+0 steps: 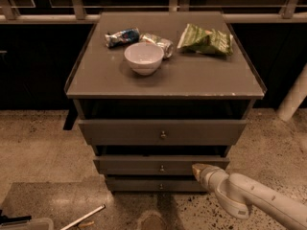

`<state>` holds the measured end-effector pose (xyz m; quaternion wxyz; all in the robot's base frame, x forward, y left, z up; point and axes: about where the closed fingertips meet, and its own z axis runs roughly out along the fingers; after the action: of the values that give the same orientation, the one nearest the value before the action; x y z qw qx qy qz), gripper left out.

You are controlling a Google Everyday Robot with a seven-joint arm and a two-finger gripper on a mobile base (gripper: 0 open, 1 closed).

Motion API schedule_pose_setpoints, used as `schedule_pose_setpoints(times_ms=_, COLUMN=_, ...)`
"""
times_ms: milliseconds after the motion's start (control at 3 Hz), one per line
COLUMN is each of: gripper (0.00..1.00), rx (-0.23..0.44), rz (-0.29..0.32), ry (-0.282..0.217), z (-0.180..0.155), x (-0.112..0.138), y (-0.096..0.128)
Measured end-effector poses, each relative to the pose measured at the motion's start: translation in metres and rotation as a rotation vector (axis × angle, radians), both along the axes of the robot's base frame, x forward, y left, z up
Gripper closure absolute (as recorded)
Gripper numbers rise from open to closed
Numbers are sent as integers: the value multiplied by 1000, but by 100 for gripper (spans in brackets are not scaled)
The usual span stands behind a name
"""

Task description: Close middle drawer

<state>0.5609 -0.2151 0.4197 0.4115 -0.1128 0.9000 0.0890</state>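
The grey cabinet [165, 80] has three drawers. The middle drawer [144, 165] has a flat grey front and a small round knob [161, 168]. It stands slightly out, a little proud of the slim bottom drawer [139, 184]. My gripper [197, 168] comes in from the lower right on a white arm [249, 198]. Its tip is shut and empty, and it presses against the right end of the middle drawer's front.
The taller top drawer [124, 132] is pulled out below the cabinet top. On top are a white bowl [143, 58], a crushed can [158, 42], a blue packet [122, 36] and a green chip bag [206, 40]. A white post [293, 97] stands at the right, and a stick [82, 217] lies on the floor.
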Motion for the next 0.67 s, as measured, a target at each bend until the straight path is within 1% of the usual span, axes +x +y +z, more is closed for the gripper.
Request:
schedule_pose_setpoints(times_ms=333, gripper=100, rx=-9, rz=-13, ry=-32, z=5, x=19, y=-3)
schedule_pose_setpoints(times_ms=667, gripper=100, rx=-15, rz=-10, ry=-54, z=8, x=27, y=1)
